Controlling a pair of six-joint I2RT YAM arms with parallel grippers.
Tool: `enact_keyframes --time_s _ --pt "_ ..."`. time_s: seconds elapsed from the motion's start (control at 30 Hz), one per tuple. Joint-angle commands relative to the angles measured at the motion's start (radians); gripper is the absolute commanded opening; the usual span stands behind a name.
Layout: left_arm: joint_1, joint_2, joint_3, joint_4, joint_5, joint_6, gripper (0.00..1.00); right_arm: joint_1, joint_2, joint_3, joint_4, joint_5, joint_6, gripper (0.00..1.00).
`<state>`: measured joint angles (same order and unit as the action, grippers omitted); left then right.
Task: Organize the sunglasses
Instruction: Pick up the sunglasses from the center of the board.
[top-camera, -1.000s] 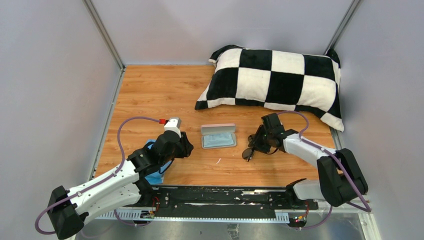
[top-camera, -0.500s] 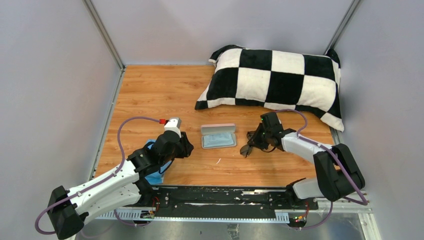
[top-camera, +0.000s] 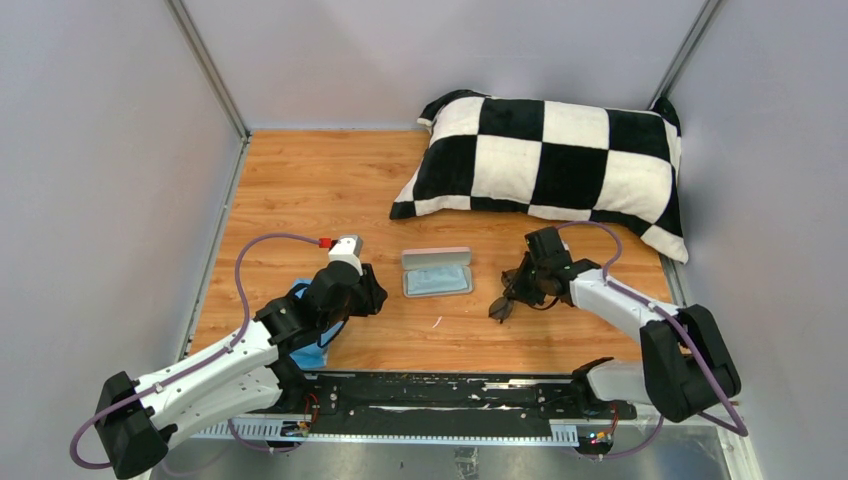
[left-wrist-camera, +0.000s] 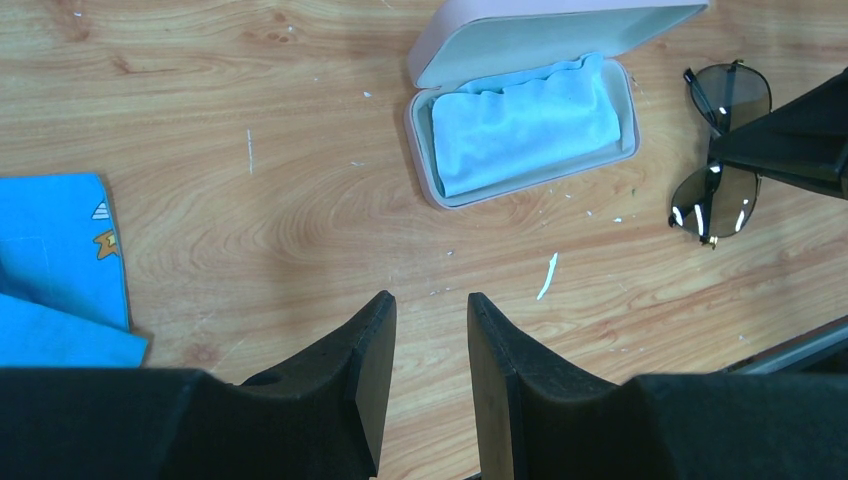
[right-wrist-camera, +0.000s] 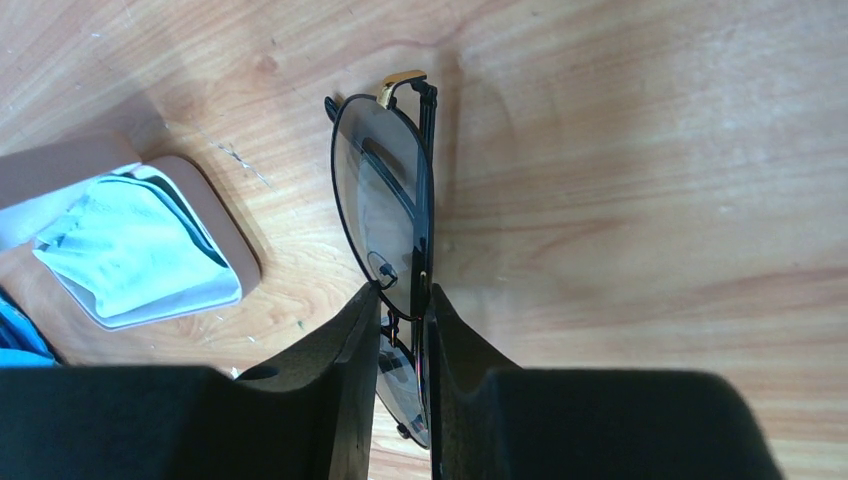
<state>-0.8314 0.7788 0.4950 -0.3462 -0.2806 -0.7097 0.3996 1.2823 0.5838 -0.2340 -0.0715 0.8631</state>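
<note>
The sunglasses (right-wrist-camera: 385, 195) are thin and dark-framed with brownish lenses. They stand on edge just over the wooden table, right of the open pink case (top-camera: 437, 273). My right gripper (right-wrist-camera: 403, 295) is shut on their bridge, with one lens ahead of the fingers and one between them. In the top view the sunglasses (top-camera: 498, 308) hang below the right gripper (top-camera: 515, 290). My left gripper (left-wrist-camera: 432, 300) is open over bare wood, near the case (left-wrist-camera: 420, 150), with nothing between its fingers. A light-blue cloth (left-wrist-camera: 525, 120) lies in the case.
A black-and-white checkered pillow (top-camera: 550, 160) fills the back right. A bright blue cloth (left-wrist-camera: 55, 260) lies at the left under my left arm. Grey walls close in the table on three sides. A small white scrap (left-wrist-camera: 546, 276) lies in front of the case.
My right gripper has narrowed onto the sunglasses' bridge and shifted them slightly on the table's right side. The left arm has not moved.
</note>
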Motion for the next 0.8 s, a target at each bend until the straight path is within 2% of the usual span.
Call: enact_keyframes --time_s 0.0,0.47,0.63,0.77 --pt "0.003 0.006 0.005 0.001 0.003 0.008 0.38 0.012 -0.043 -0.007 -0.101 0.033 -0.018 0.18" --pt "0.004 0.028 0.010 0.015 -0.008 -0.013 0.39 0.059 -0.132 -0.014 -0.116 0.006 0.062 0.18" --pt "0.037 0.183 0.115 -0.026 -0.083 0.008 0.40 0.074 -0.135 -0.013 -0.116 0.019 0.066 0.18" --pt "0.137 0.339 0.214 0.001 0.006 0.044 0.39 0.076 -0.140 -0.040 -0.113 0.026 0.067 0.18"
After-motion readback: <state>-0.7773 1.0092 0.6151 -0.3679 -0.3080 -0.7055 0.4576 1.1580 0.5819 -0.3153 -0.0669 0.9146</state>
